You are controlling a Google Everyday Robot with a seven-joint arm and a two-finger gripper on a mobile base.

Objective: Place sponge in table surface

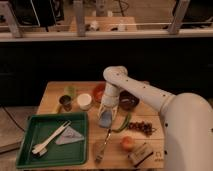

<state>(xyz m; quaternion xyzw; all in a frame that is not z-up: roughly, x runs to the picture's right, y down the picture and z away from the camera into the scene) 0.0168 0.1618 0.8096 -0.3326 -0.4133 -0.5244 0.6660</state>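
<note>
Sponge sits low at the table surface, mid-table just right of the green tray, directly under the gripper, which points down at a slant for the set-down; cannot tell its grip state or whether sponge already touches wood; pepper lies just beside, fork below

A white robot arm's gripper is seen mid-table surface, directly above a blue sponge, with a green tray at eight o'clock.
</note>
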